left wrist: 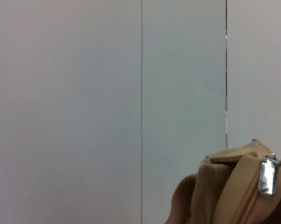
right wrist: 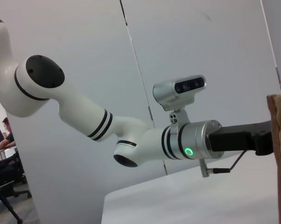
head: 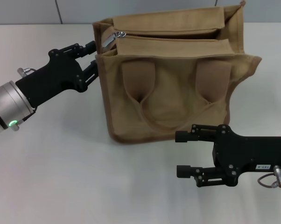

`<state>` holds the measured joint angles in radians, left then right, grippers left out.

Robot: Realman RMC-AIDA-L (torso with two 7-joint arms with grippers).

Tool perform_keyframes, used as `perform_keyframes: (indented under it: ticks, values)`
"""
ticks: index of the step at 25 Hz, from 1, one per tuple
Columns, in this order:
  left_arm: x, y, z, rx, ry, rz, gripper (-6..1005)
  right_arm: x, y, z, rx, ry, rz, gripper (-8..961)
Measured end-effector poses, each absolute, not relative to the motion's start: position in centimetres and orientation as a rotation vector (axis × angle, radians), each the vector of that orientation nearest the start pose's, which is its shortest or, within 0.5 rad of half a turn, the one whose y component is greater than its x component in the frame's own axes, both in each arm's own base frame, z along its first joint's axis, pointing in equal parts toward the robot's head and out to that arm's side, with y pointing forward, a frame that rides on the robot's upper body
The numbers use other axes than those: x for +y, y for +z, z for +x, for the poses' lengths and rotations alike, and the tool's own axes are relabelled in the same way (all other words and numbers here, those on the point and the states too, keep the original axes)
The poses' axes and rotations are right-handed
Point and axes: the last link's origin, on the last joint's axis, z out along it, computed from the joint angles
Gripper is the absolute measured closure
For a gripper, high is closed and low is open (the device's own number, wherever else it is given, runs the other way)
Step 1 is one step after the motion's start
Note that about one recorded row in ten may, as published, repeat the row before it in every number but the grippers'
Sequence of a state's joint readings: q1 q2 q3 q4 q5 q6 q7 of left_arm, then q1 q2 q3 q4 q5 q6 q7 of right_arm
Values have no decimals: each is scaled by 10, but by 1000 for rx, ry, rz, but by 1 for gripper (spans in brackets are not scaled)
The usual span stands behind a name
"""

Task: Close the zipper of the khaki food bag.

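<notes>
Khaki food bag stands upright on the white table in the head view, straight ahead of both grippers, its one handle loop, wide at both ends, hanging flat against the near face. Along its top runs the zipper, the mouth behind it gaping, with the silver pull tab at the end nearest the left gripper. That gripper reaches in from the robot's left, its black fingers spread apart against the bag's left edge, the upper one just below and beside the pull tab, the lower one at the side seam; whether either finger touches the cloth I cannot tell. The right gripper lies low over the table, just in front of the bag's lower right corner and clear of it, fingers parted and holding nothing, pointing toward the robot's left.

From the left wrist view, the bag's top corner sits close ahead, with the pull tab standing up on the zipper tape, a pale panelled wall behind. This gripper's own fingers do not show here.

From the right wrist view, the left arm stretches across, a green light glowing on its silver wrist, its black gripper body meeting the tan edge of the bag.
</notes>
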<state>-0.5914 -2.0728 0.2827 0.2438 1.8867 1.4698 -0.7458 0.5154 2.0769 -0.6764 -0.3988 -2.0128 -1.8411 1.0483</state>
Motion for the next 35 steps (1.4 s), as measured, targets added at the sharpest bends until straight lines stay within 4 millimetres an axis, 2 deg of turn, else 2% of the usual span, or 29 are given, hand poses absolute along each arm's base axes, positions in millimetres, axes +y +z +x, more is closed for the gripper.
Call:
perform_keyframes:
  ticks: [7, 11, 16, 23, 25, 28, 30, 35]
  values:
    - [338, -14, -268, -328, -972, -2287, 748, 264, -32, 252, 378, 1078, -2938, 185]
    - [335, -8, -269, -324, -1013, -2252, 947, 264, -31, 251, 374, 1091, -2931, 186]
    - [330, 0, -266, -290, -1071, -2234, 958, 264, -27, 248, 362, 1131, -2918, 186]
    - [326, 7, -253, -212, -1176, -2237, 973, 272, -5, 234, 425, 1344, -2822, 186]
    - [328, 8, -240, -158, -1234, -2249, 972, 280, 6, 225, 498, 1425, -2820, 185]
    - [330, 8, -234, -132, -1258, -2259, 970, 289, 11, 217, 569, 1441, -2837, 185]
    - [332, 8, -226, -103, -1288, -2273, 969, 302, 12, 209, 670, 1410, -2848, 185]
    - [334, 14, -220, -113, -1341, -2270, 966, 321, 14, 195, 733, 1374, -2856, 186]
